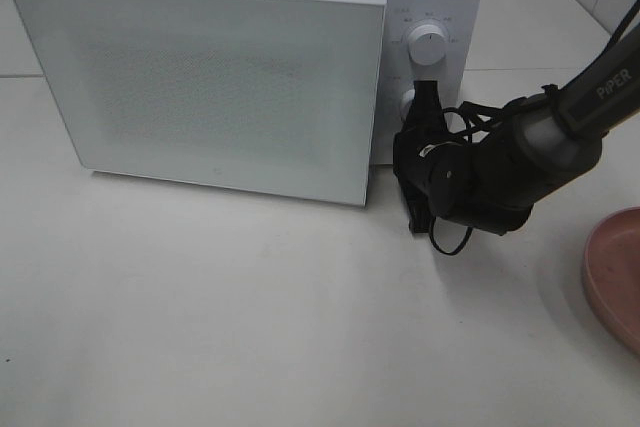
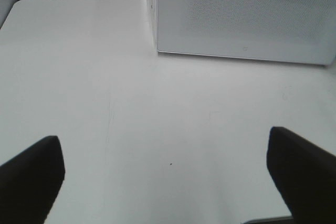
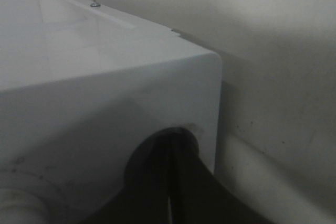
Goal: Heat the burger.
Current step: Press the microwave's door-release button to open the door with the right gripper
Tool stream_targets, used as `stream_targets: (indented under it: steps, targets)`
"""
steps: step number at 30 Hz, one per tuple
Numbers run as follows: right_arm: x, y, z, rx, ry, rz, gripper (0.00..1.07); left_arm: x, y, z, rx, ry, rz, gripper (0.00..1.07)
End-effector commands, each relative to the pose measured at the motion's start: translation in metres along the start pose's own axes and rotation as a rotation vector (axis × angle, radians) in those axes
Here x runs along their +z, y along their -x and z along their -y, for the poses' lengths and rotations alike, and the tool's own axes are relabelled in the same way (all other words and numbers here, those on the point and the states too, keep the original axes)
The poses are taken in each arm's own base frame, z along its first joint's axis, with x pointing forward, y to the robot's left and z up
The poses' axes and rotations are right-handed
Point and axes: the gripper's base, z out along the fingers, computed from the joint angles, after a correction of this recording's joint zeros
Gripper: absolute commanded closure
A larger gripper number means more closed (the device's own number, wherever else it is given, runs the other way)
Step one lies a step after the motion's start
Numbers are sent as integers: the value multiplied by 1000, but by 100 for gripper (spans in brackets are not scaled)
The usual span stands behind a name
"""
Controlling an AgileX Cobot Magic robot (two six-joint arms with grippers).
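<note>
The burger is out of view in every frame. A white microwave [image 1: 200, 77] stands at the back of the table, its big door facing me and looking a little ajar at its right edge. My right gripper [image 1: 424, 97] is shut, its dark fingertips up against the control panel beside the lower knob [image 1: 407, 103]. In the right wrist view the shut gripper [image 3: 172, 182] rests on the microwave's front [image 3: 105, 103], nothing held between the fingers. My left gripper [image 2: 168, 182] is open and empty over bare table, short of the microwave [image 2: 241, 14].
A round pink plate [image 1: 615, 277] lies at the table's right edge, partly cut off. The upper knob [image 1: 428, 45] sits above the right gripper. The tabletop runs on behind the microwave. White tabletop [image 1: 250, 327] stretches in front.
</note>
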Motion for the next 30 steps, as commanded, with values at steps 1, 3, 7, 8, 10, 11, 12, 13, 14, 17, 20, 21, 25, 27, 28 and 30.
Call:
stream_targets:
  steps: [1, 3, 7, 8, 10, 11, 12, 13, 14, 17, 20, 21, 25, 27, 28, 30]
  targets:
    - [12, 2, -49, -21, 251, 26, 107, -3, -2, 1, -1, -8, 34, 7]
    - [12, 2, -51, -22, 257, 24, 107, -3, -2, 1, -1, -8, 34, 7]
    - [12, 2, -50, -25, 254, 22, 107, -3, -2, 1, -1, -8, 34, 7]
    - [12, 2, -50, -25, 254, 22, 107, -3, -2, 1, -1, -8, 34, 7]
    - [11, 0, -52, -32, 264, 16, 107, -3, -2, 1, -1, -8, 34, 7]
    - [11, 0, -52, -32, 264, 16, 107, -3, -2, 1, -1, -8, 34, 7]
    - [10, 0, -52, -36, 268, 12, 107, -3, -2, 1, -1, -8, 34, 7]
    - [7, 1, -50, -41, 263, 10, 107, -3, -2, 1, -1, -8, 34, 7]
    - [7, 1, -50, -41, 263, 10, 107, -3, -2, 1, -1, -8, 34, 7]
    - [2, 4, -46, -28, 248, 7, 107, -3, -2, 1, -2, -8, 32, 7]
    - [-5, 1, -35, -24, 216, -13, 107, -2, -2, 0, -1, -7, 30, 7]
    - [-9, -3, -27, -36, 197, -38, 107, -2, -2, 0, -1, -7, 30, 7]
    - [-17, -9, -18, -41, 194, -57, 107, -2, -2, 0, -1, -7, 30, 7]
    - [-22, -7, -11, -38, 185, -55, 107, -2, -2, 0, -1, -7, 30, 7]
    - [-22, -7, -11, -38, 185, -55, 107, -2, -2, 0, -1, -7, 30, 7]
    - [-26, -6, -7, -51, 159, -71, 107, -2, -2, 0, -1, -7, 30, 7]
